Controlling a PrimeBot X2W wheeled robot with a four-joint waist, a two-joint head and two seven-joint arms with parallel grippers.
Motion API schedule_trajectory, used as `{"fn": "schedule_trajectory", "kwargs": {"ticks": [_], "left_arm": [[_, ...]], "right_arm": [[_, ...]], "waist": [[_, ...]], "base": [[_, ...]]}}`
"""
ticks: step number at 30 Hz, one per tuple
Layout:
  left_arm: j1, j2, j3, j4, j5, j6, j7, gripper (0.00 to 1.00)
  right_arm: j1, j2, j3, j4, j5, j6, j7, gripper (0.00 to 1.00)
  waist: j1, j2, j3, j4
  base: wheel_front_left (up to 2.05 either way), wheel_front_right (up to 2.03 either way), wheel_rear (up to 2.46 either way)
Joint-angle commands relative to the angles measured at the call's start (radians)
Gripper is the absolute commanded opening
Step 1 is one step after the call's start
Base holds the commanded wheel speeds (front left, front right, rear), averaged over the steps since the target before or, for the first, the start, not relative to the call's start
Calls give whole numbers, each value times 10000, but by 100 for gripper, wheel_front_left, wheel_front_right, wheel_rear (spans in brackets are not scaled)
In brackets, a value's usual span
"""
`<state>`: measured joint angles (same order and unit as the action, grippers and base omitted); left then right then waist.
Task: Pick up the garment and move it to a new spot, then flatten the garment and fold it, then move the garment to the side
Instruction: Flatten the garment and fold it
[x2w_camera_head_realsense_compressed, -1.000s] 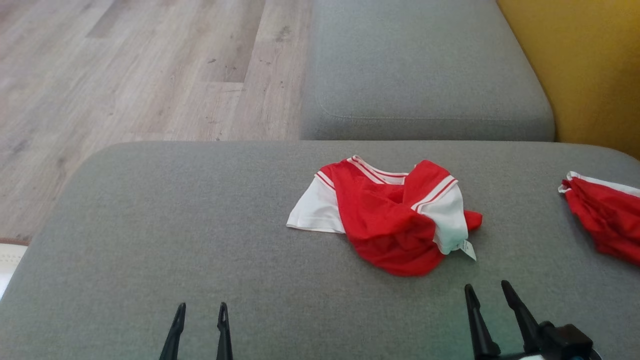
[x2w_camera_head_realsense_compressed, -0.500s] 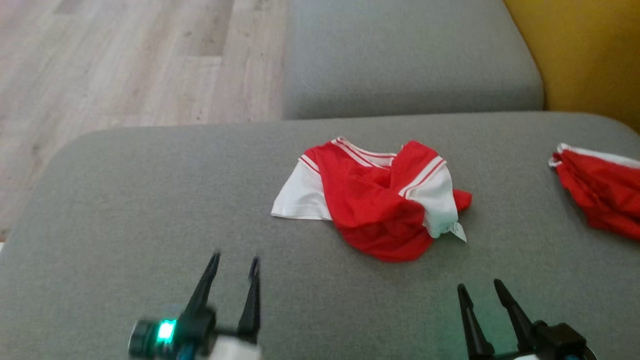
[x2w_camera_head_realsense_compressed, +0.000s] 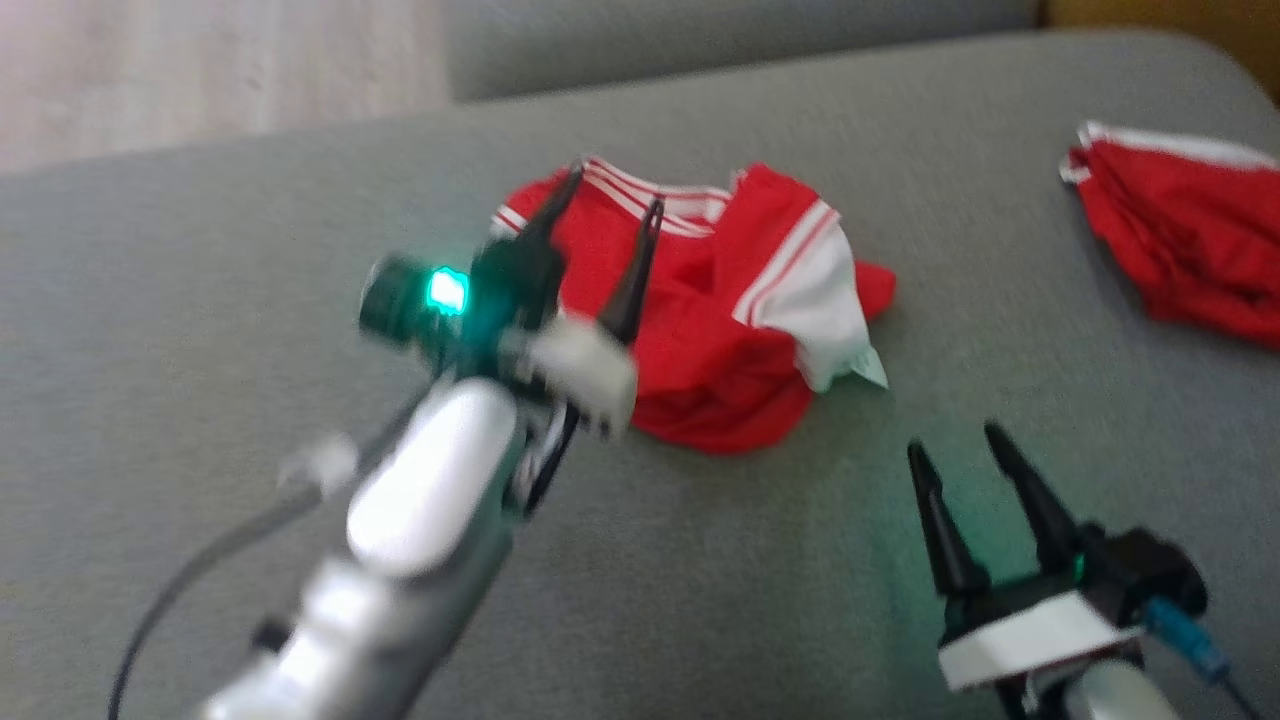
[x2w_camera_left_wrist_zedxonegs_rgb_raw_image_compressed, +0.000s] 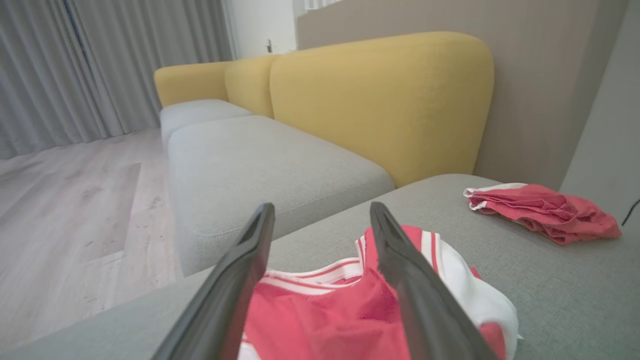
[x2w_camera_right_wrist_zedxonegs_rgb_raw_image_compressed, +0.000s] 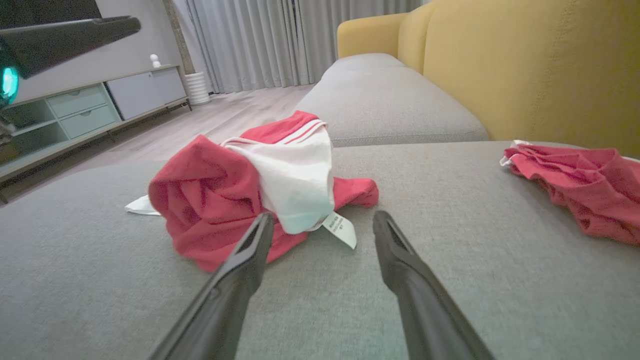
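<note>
Setting: we work over a grey sofa seat (x2w_camera_head_realsense_compressed: 200, 300), with a yellow backrest (x2w_camera_left_wrist_zedxonegs_rgb_raw_image_compressed: 380, 100) behind it and pale wood floor (x2w_camera_head_realsense_compressed: 200, 60) to the left.
Garment: the red and white garment (x2w_camera_head_realsense_compressed: 720, 330) lies crumpled near the middle of the seat, not lifted.
Change: within the last second our left gripper (x2w_camera_head_realsense_compressed: 615, 188) has swung from the lower left of the head view to hang over the garment's left part, its tips near the striped collar. Our head camera has dipped too, so the garment's shift in the picture is ours, not its own.
Left claw: spread wide, nothing between the fingers. Blur hides whether it touches cloth.
Right claw: our right gripper (x2w_camera_head_realsense_compressed: 953, 438) is also spread and empty, near the garment's front edge.
Meaning: we judge the pick-up is only beginning, with a reach and no grasp yet.
Other cloth: a second red garment (x2w_camera_head_realsense_compressed: 1180, 240) lies well apart to the right.
Writing: a white care tag (x2w_camera_right_wrist_zedxonegs_rgb_raw_image_compressed: 340, 227) sticks out by the white sleeve, its print too small to read. We see no brand.
</note>
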<state>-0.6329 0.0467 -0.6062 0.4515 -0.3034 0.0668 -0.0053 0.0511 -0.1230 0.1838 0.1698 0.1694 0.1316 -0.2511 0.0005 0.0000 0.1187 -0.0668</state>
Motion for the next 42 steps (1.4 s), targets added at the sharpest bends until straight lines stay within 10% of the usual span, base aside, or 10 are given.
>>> {"fn": "schedule_trajectory", "kwargs": {"ticks": [1,22,23,24,42], "left_arm": [[-695,37,147,-149,-119,79,118,100],[-5018,36,-2625,5141,-3280,-955,2306,100],[-5000,36,-2683,5218,-3359,-1039,2255,14],[-4995,36,-2733,5286,-3437,-1083,2210,0],[-8057,36,-2819,3652,-4167,-745,-2326,0]], "right_arm": [[-436,-214,208,-365,92,-9,-107,100],[-1378,161,432,-467,288,-9,-107,100],[-1375,184,420,-471,286,-9,-107,100],[-1364,203,417,-470,279,-9,-107,100],[-1053,555,253,-335,171,-9,-107,100]], "waist": [[-5,0,933,-735],[-5,0,2721,-3059],[-5,0,2710,-3082],[-5,0,2694,-3103],[-5,0,1365,-2807]], "base": [[0,0,0],[0,0,0],[0,0,0],[0,0,0],[0,0,0]]}}
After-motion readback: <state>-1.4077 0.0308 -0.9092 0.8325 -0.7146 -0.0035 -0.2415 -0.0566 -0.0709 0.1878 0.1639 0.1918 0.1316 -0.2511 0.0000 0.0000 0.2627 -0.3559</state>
